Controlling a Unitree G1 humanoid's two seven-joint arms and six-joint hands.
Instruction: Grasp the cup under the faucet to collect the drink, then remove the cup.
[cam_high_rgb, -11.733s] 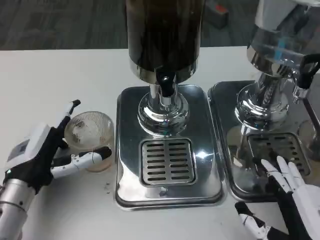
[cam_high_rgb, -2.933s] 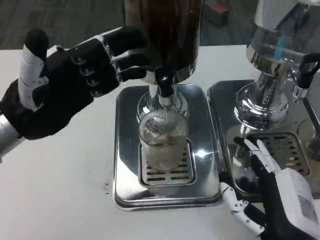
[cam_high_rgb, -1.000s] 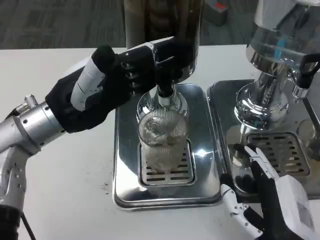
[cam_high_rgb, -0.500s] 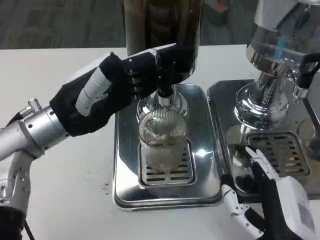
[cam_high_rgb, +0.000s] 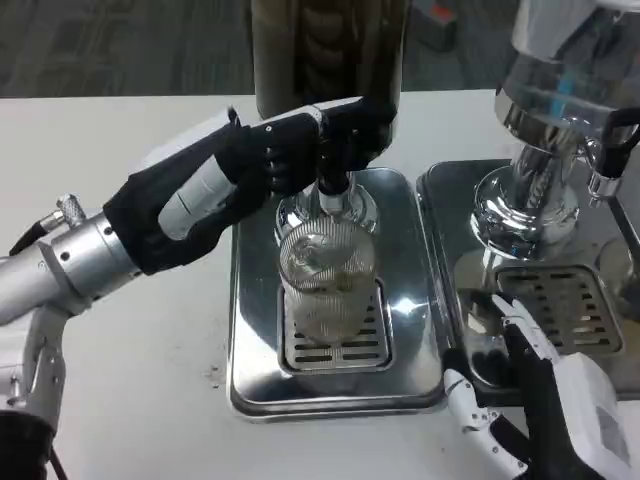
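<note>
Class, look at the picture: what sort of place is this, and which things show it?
Probably a self-serve drinks station: two drink dispensers stand on steel drip trays on a white table.

Single head view: high, looking steeply down and forward over the white table (cam_high_rgb: 120, 400), close on the drip tray (cam_high_rgb: 335, 395); floor at top, forearms entering from bottom corners.

One cup (cam_high_rgb: 326, 285), two dispensers (cam_high_rgb: 328, 60) (cam_high_rgb: 565, 100), two drip trays (cam_high_rgb: 255, 390) (cam_high_rgb: 440, 200)
</note>
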